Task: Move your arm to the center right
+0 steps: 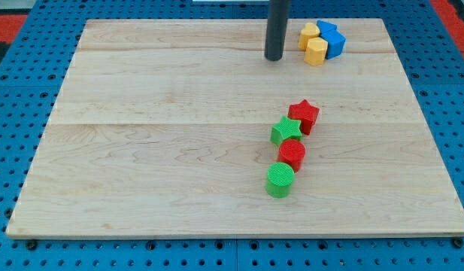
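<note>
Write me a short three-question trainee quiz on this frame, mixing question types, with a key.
1. True or false: my tip touches the yellow blocks.
2. Multiple choice: which block lies nearest the view's bottom? A) red star B) green cylinder C) blue block
3. Fill in: the green star sits between the red star and the red ______.

Key:
1. False; my tip stands apart, to the view's left of them, near the board's top edge.
2. B.
3. Cylinder.
</note>
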